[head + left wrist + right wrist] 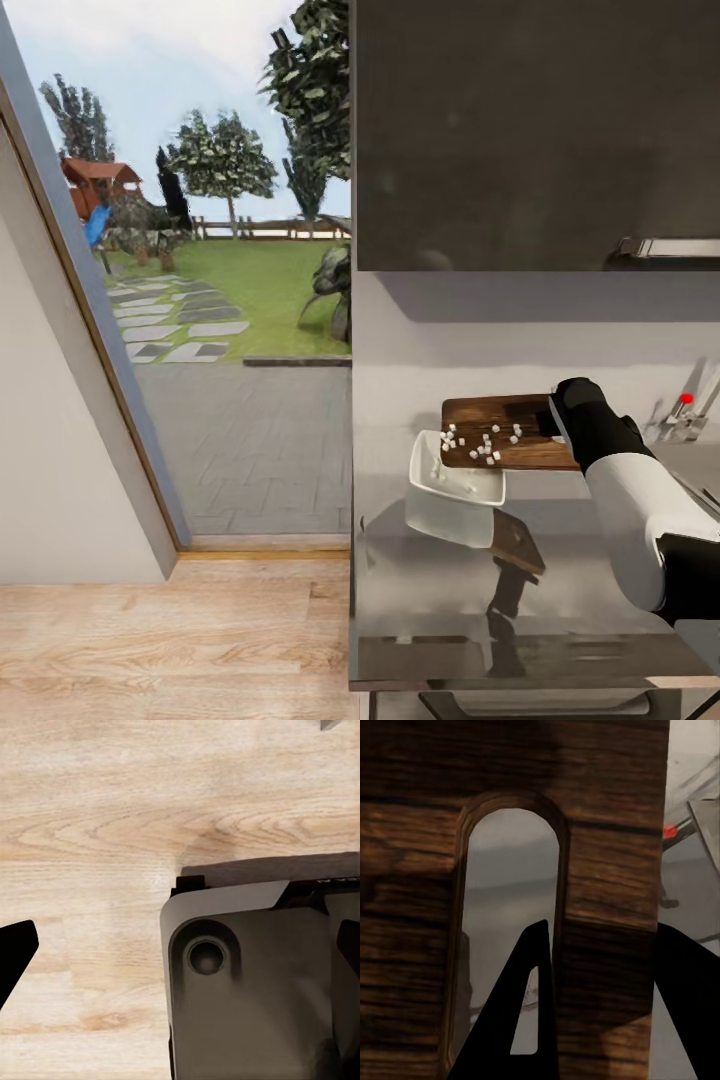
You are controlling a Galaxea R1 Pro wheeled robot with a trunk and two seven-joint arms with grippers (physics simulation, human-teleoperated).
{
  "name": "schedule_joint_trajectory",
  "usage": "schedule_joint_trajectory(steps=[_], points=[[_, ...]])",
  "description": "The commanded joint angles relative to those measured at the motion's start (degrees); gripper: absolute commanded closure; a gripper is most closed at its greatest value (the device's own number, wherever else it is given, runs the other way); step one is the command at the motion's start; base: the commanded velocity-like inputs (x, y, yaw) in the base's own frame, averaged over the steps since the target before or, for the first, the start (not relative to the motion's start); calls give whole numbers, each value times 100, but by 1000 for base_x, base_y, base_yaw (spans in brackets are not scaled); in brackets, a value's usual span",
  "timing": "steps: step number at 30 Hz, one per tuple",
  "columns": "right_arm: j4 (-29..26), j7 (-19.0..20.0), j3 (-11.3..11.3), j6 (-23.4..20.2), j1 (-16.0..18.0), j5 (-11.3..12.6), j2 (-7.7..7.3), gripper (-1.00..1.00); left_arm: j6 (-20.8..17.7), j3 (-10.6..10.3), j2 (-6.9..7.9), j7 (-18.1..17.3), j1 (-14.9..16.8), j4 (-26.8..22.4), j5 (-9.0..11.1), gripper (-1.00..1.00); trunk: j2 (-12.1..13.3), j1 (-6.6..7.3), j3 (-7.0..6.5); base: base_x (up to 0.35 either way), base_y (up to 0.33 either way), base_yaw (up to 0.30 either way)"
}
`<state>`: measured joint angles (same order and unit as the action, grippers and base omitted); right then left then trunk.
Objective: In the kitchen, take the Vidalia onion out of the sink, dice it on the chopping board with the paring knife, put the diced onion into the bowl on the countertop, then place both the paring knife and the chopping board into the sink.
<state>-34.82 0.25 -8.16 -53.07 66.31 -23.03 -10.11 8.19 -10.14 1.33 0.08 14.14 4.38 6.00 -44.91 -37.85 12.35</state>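
The right end effector (pixel 556 418) holds the chopping board (pixel 505 432) with diced onion (pixel 483 441) above the bowl (pixel 455 482) near the desk's (pixel 450 610) left edge; the left end effector's opening I cannot tell.

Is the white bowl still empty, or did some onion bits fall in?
Not empty. The bowl has a few white cubes inside, but most of the diced onion sits on the chopping board held over it.

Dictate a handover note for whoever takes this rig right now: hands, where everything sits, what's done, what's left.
Right hand: shut on the chopping board, one finger through its handle slot, board held over the bowl on the countertop.
Left hand: over the wood floor; open or shut, cannot tell.
Done: onion diced; diced onion mostly on the board, a few cubes in the bowl.
Left: get the remaining cubes into the bowl, then board and knife into the sink.
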Motion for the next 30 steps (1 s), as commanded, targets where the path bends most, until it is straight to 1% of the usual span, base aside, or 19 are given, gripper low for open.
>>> schedule_joint_trajectory(steps=[1,4,7,26,30], points=[[-6,-38,-10,-19,4,-7,7,100,42,-50,-2,1,10,24,59,-100,-7,-1,8,2,0,0],[0,-235,-10,-12,4,-2,45,100,42,-50,-1,1,10,24,59,-100,-7,-1,8,39,0,0],[-6,-304,-16,-10,4,0,97,100,42,-50,-1,1,10,27,59,-100,-7,-1,8,80,0,0],[-6,-329,-17,-1,4,-9,106,100,42,-50,-1,-1,10,27,59,-100,-7,-1,8,4,0,0],[-3,-519,-14,11,4,-4,109,100,42,-50,-1,0,10,27,59,-100,-7,-1,8,0,0,0]])
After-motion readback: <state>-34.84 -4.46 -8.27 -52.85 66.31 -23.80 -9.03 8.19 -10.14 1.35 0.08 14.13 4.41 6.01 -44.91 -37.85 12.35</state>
